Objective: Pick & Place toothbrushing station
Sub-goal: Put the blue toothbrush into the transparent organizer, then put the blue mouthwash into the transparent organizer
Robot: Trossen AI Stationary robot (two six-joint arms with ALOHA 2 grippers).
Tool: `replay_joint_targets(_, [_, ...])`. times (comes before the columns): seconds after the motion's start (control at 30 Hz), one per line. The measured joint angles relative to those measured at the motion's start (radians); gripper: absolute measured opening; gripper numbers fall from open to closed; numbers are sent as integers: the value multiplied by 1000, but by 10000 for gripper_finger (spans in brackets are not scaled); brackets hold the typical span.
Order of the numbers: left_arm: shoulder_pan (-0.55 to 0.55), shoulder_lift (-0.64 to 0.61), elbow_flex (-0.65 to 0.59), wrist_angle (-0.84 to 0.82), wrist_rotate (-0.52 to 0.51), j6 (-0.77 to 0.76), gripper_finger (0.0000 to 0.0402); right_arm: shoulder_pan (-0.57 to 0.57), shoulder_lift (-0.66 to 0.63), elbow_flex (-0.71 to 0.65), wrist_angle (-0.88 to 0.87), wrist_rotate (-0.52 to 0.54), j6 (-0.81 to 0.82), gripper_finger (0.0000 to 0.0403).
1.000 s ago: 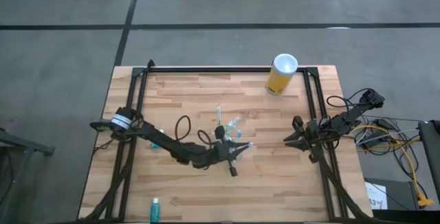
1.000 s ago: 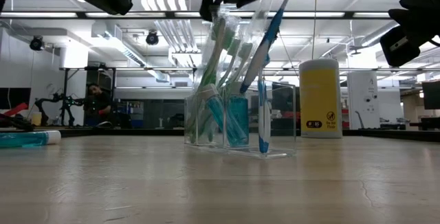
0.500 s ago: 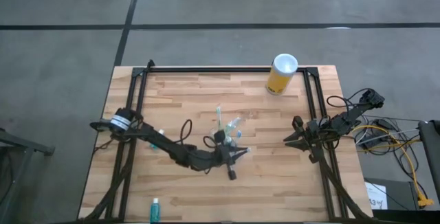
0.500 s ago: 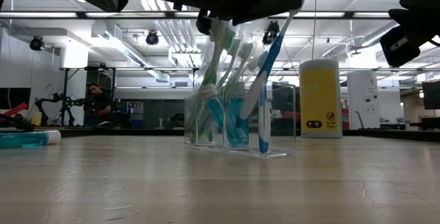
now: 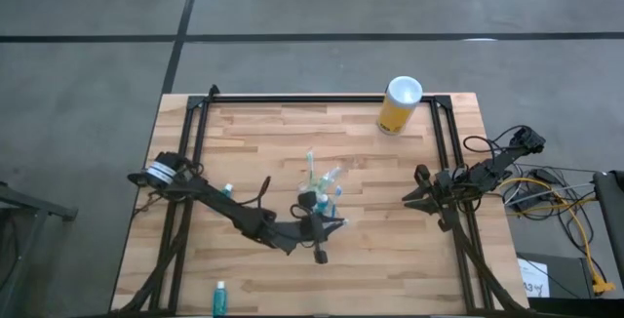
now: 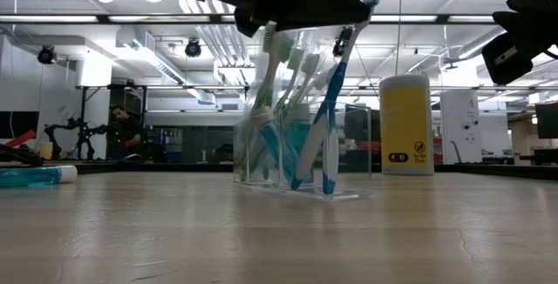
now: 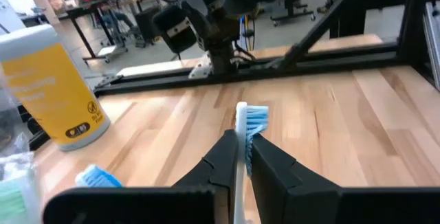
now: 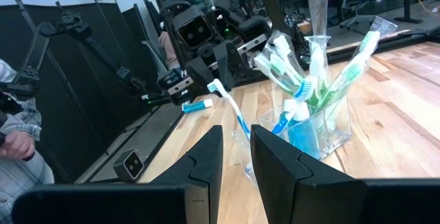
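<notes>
On the wooden table (image 5: 244, 142), the left gripper (image 5: 327, 228) has drawn back, jaws clamped on a blue toothbrush (image 6: 336, 101) now leaning in the clear cup (image 6: 301, 158). The right gripper (image 5: 419, 193) waits unchanged at the table's edge, jaws slightly apart.

Tall yellow cylinder (image 5: 399, 106) with a white top stands upright near the wooden table's (image 5: 253, 133) far edge. Grey floor (image 5: 88, 84) surrounds it, yellow cables (image 5: 575, 230) trail off to one side.
</notes>
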Motion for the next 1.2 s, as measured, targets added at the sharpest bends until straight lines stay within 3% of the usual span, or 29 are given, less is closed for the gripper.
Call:
replay_joint_targets(0.27, [-18, -46, 0, -156, -37, -177, 35, 0, 0, 0, 0, 0, 0, 75])
replay_joint_targets(0.43, [-39, -65, 0, -231, -36, -197, 41, 0, 0, 0, 0, 0, 0, 75])
replay_joint_targets(0.97, [-107, -179, 0, -565, -45, -438, 84, 0, 0, 0, 0, 0, 0, 75])
replay_joint_targets(1.2, [-122, -195, 0, -606, -46, -504, 116, 0, 0, 0, 0, 0, 0, 75])
